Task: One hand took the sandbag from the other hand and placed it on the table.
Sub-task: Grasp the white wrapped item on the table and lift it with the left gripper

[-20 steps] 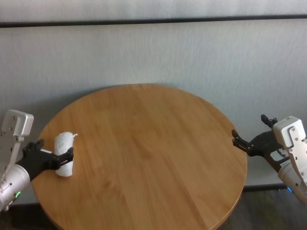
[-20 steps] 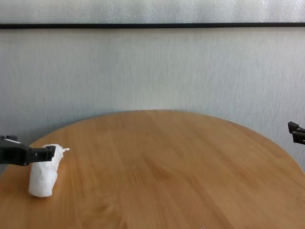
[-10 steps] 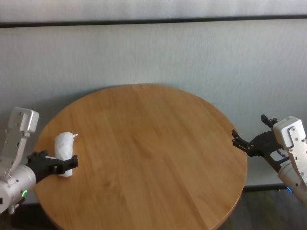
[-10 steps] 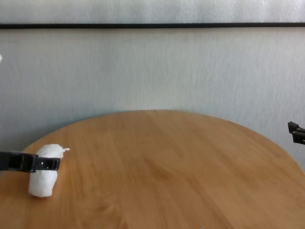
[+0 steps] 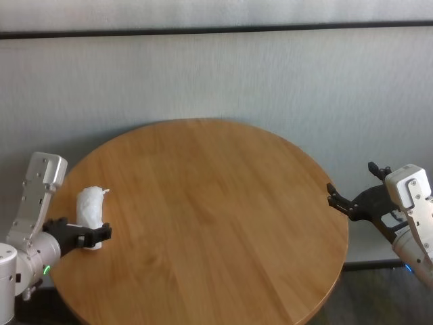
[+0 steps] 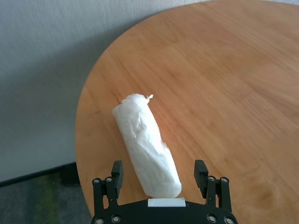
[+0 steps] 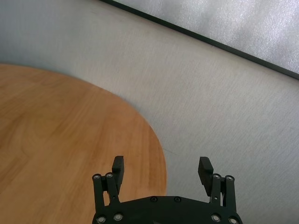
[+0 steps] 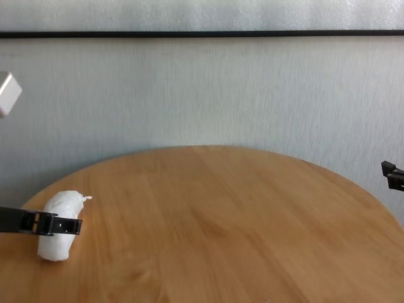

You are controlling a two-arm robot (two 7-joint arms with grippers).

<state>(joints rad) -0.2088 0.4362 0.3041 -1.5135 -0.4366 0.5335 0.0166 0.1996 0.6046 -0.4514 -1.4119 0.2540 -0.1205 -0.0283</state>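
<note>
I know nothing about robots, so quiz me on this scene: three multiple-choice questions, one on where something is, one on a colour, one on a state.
1. Where on the table does the sandbag lie?
A. near its left edge
B. at its centre
C. near its right edge

2. What colour is the sandbag?
A. blue
B. white
C. red

3. How does the left gripper stand?
A. shut on the sandbag
B. open, a finger on each side of the sandbag
C. open, far from the sandbag

Answers:
1 A, the head view shows it by the left rim.
2 B, the head view shows it white.
3 B, the left wrist view shows gaps beside both fingers.
</note>
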